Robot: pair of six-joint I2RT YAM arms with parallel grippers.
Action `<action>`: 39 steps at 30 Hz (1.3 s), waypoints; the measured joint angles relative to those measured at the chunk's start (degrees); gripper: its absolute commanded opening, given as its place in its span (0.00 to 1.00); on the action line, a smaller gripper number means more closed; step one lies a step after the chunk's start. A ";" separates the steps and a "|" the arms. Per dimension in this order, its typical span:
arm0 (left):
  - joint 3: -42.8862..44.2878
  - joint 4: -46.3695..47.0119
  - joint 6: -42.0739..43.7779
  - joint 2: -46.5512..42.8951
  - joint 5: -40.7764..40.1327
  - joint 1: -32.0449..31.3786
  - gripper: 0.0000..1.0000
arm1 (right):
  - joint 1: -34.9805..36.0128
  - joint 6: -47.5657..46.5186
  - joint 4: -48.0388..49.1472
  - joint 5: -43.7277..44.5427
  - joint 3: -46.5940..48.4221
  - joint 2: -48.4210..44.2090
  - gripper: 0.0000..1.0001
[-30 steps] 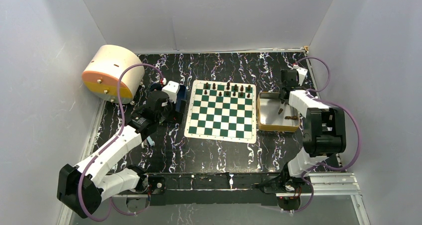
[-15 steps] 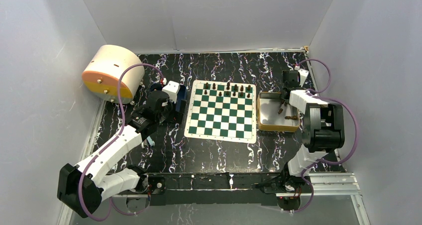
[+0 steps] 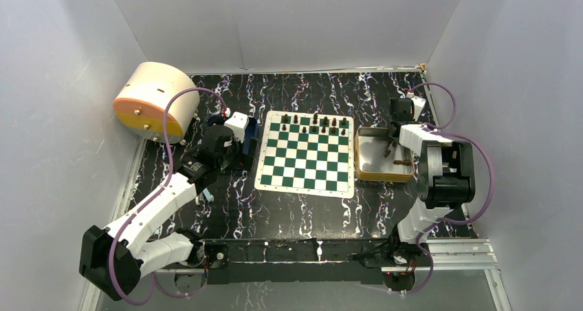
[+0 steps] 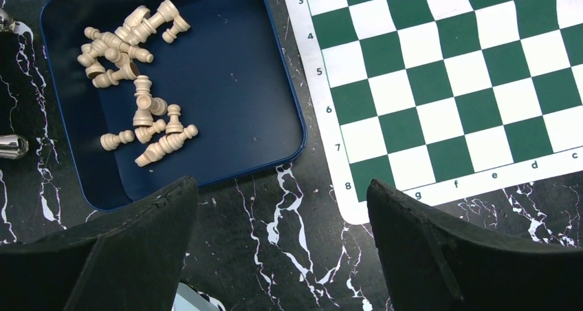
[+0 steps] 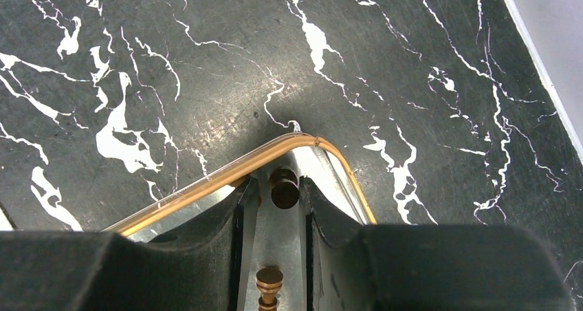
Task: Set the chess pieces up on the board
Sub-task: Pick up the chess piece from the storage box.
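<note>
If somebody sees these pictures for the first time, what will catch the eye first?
The green and white board lies in the middle, dark chess pieces lined only along its far edge. Left of it, a blue tray holds a jumble of cream chess pieces. On the right, the right pincer straddles one dark piece in a corner of the gold tin tray.

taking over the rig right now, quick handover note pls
left claw: open, empty, above the table between blue tray and board.
right claw: straddles a dark piece in the gold tray corner; grip unconfirmed.
done: dark pieces stand on the board's far rows.
left to do: other dark pieces in the gold tray, plus the light pieces in the blue tray.
</note>
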 measured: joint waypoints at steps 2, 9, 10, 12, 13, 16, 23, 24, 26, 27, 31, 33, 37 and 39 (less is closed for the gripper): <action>0.00 0.00 0.02 0.00 0.00 0.00 0.90 | -0.33 0.09 0.00 -0.07 0.00 0.11 0.36; 0.00 0.00 0.02 0.00 0.00 0.00 0.90 | -1.70 0.37 0.04 -0.07 0.00 0.28 0.27; 0.00 0.00 0.02 0.00 0.00 0.00 0.90 | -1.77 0.37 0.11 -0.07 0.00 0.33 0.27; 0.00 0.00 0.02 0.00 0.00 0.00 0.90 | -1.81 0.24 0.11 -0.02 0.00 0.33 0.27; 0.00 0.00 0.02 0.00 0.00 0.00 0.90 | -1.81 0.20 0.11 -0.02 0.00 0.33 0.26; 0.00 0.02 0.02 0.00 0.00 0.00 0.90 | -1.81 -0.02 0.11 -0.04 0.00 0.33 0.24; 0.00 0.04 0.02 0.00 0.00 0.00 0.90 | -1.81 -0.66 0.02 -0.46 0.07 0.33 0.19; 0.00 0.04 0.02 0.00 0.00 0.00 0.90 | -1.81 -0.63 -0.09 -0.55 0.13 0.33 0.19; 0.00 0.04 0.02 0.00 0.00 0.00 0.90 | -1.81 -0.55 -0.46 -0.98 0.42 0.33 0.18; 0.00 0.07 0.02 0.00 0.00 0.00 0.90 | -1.81 -0.50 -0.50 -1.11 0.44 0.33 0.18; 0.00 0.11 0.02 0.00 0.02 0.00 0.90 | -1.81 -0.44 -2.60 -2.19 1.66 0.33 0.18; 0.00 0.13 0.02 0.00 0.02 0.00 0.90 | -1.81 -0.42 -3.54 -2.38 2.62 0.33 0.17; 0.00 0.11 0.02 0.00 0.00 0.00 0.90 | -1.81 -0.15 -4.42 -2.34 4.28 0.33 0.17; 0.00 0.13 0.02 0.00 0.00 0.00 0.90 | -1.81 0.09 -4.94 -2.23 4.52 0.31 0.17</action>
